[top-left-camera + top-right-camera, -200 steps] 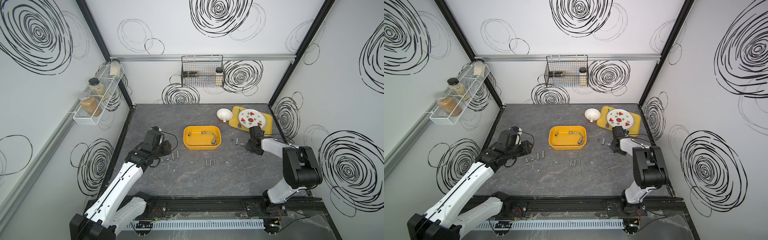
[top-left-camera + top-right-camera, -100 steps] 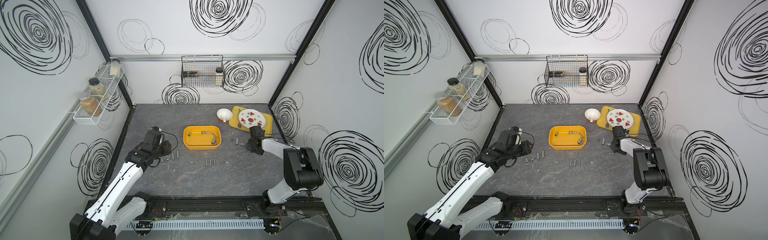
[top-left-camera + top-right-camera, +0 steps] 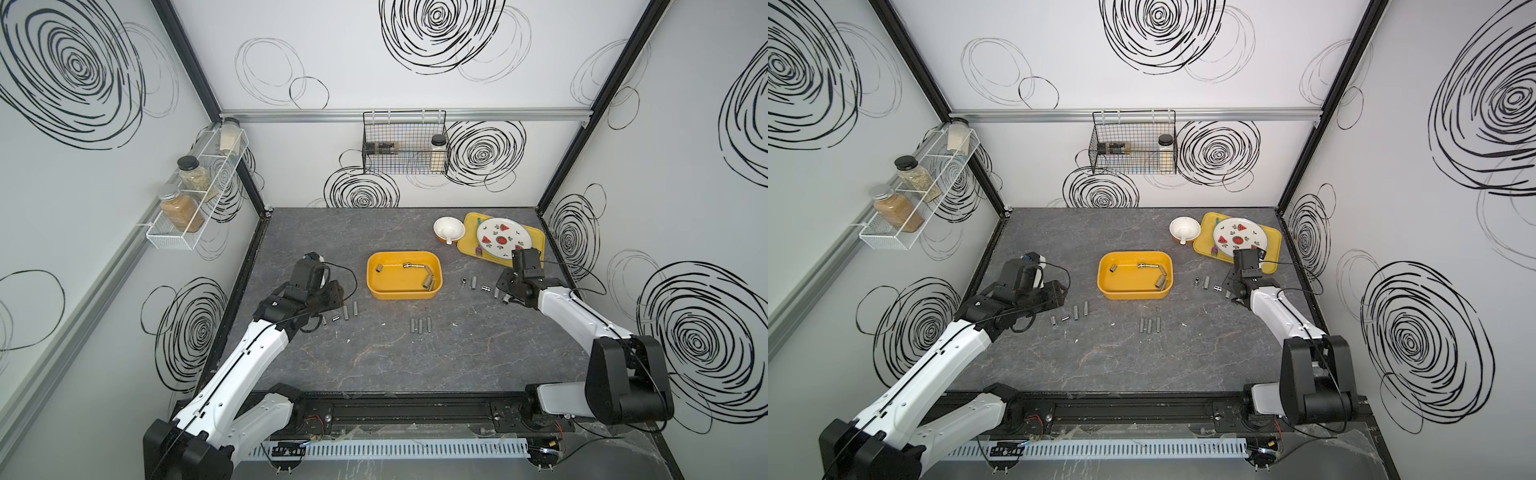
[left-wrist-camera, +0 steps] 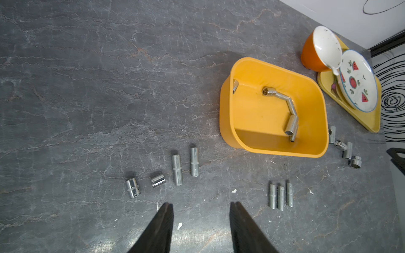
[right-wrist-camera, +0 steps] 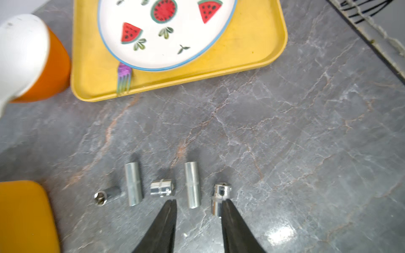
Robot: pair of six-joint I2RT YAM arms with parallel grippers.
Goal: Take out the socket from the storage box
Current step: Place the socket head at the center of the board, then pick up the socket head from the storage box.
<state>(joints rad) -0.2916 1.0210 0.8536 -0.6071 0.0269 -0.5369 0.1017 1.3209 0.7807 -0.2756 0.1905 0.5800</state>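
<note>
Several sockets are seen inside the box, which stands mid-table. A short one lies by its left wall, a jointed string along the back, and a pair in the right front corner, long axes roughly front to back. The box is flanked by both hands. The left hand is held open and empty near the left wall (the short one is judged its closest pick). The right hand is parted, nothing gripped, low over a row laid on the table. The pair is nearer it.
</note>
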